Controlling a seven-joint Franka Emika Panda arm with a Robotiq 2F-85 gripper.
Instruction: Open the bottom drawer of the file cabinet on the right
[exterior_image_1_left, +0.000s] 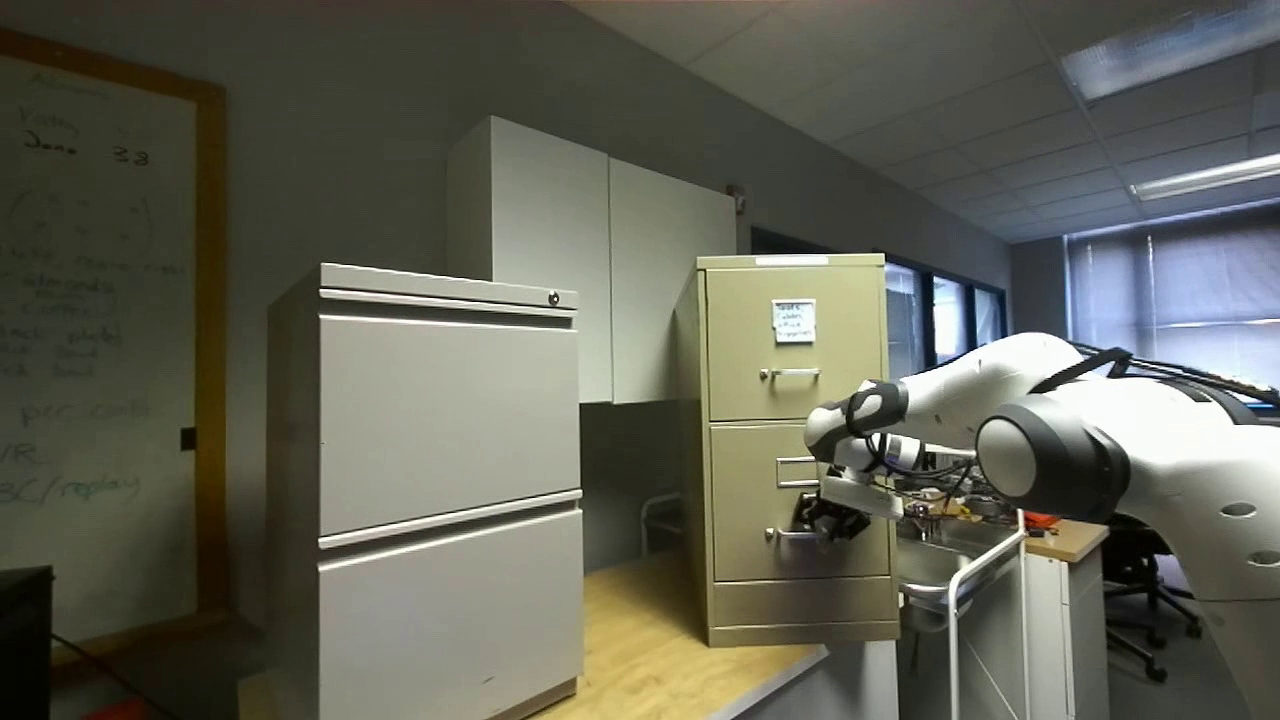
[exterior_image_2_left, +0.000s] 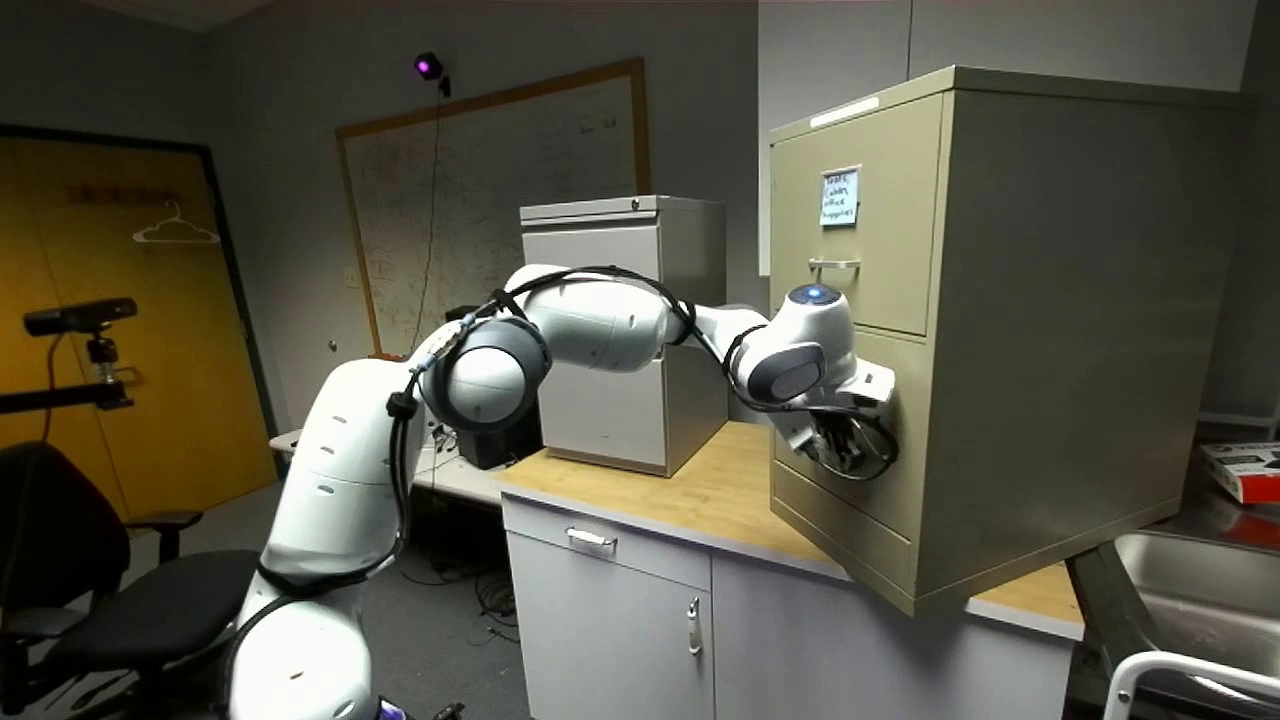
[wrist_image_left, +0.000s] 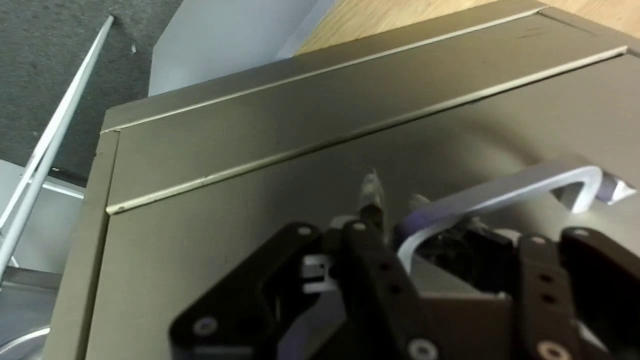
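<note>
Tan file cabinet (exterior_image_2_left: 1060, 330) on a wooden worktop (exterior_image_2_left: 735, 475), its lower front corner projecting past the edge in an exterior view; a pale grey cabinet (exterior_image_1_left: 450, 430) with 2 stacked fronts stands left of it in both exterior views. The bottom drawer (exterior_image_1_left: 745, 500) lies closed, beneath the upper drawer (exterior_image_1_left: 738, 345) that bears a paper sheet (exterior_image_1_left: 794, 321). My gripper (wrist_image_left: 395, 196) is at the handle (wrist_image_left: 505, 192) of this bottom drawer: in the wrist view its 2 fingers (wrist_image_left: 372, 195) are parted, with 1 end of the handle between them. Whether they touch the metal, I cannot tell. My arm (exterior_image_2_left: 600, 330) passes in front of the grey cabinet in an exterior view.
</note>
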